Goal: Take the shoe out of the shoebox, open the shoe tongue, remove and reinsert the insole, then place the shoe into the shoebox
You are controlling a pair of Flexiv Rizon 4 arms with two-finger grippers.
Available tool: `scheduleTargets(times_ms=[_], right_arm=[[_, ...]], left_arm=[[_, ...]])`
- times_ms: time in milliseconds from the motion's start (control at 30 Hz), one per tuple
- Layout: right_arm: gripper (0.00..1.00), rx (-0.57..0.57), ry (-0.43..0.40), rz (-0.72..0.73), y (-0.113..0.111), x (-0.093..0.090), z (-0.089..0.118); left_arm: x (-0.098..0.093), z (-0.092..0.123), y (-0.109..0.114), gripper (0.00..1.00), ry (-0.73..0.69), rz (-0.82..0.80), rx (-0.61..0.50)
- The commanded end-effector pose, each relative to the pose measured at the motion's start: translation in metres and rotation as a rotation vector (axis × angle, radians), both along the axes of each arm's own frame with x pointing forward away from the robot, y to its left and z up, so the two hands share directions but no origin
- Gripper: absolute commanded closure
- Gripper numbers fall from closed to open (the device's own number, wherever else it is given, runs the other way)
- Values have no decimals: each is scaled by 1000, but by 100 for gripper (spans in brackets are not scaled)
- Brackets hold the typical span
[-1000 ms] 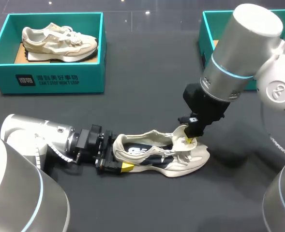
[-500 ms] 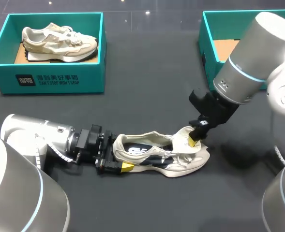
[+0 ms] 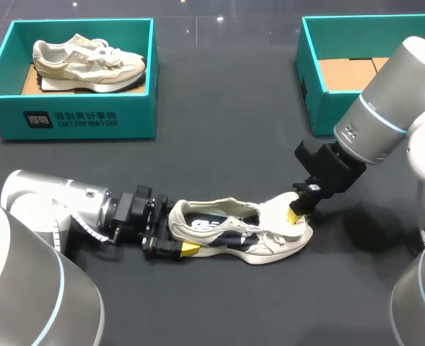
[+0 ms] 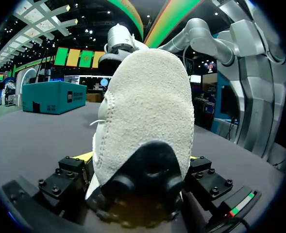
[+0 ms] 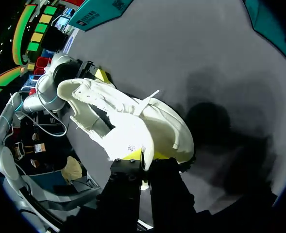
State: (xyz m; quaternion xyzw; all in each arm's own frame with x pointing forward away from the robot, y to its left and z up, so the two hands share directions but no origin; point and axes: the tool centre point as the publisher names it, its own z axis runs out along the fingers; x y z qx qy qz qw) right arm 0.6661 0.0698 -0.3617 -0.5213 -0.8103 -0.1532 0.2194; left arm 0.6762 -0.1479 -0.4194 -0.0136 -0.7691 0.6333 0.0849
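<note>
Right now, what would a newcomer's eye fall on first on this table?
The cream sneaker lying mid-table stands out: the left gripper clamps its heel, while the right gripper pinches its tongue. Behind it, at the far left, a teal shoebox holds a second sneaker.

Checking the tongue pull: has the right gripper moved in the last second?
Yes. The right gripper, shut on the tongue, has shifted toward the toe of the shoe, its arm swinging rightward off the right shoebox.
</note>
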Motion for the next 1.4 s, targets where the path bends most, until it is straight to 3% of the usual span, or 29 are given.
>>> scheduleTargets(times_ms=[33,67,100,133,167,467,900,1233,1400], right_arm=[[65,-2,-6,-27,-7,-7,-1],[51,-9,-1,-39,-8,-7,-2],[22,-16,2,-44,-9,-7,-2],[8,-17,2,-45,-10,-6,-2],[0,-25,1,-53,-11,-6,-1],[0,-109,-27,-98,-24,-7,19],[0,-311,-146,-93,-31,-10,91],[0,-477,-223,38,-7,0,149],[0,-532,-249,186,18,5,162]], left_arm=[[1,-2,0,100,1,0,0],[1,-2,0,100,1,0,0],[1,-2,0,100,1,0,0],[1,-2,0,100,1,0,0],[1,-2,0,100,1,0,0],[1,-2,0,100,1,0,0],[1,-2,0,100,1,0,0],[1,-2,0,100,1,0,0],[1,-2,0,100,1,0,0]])
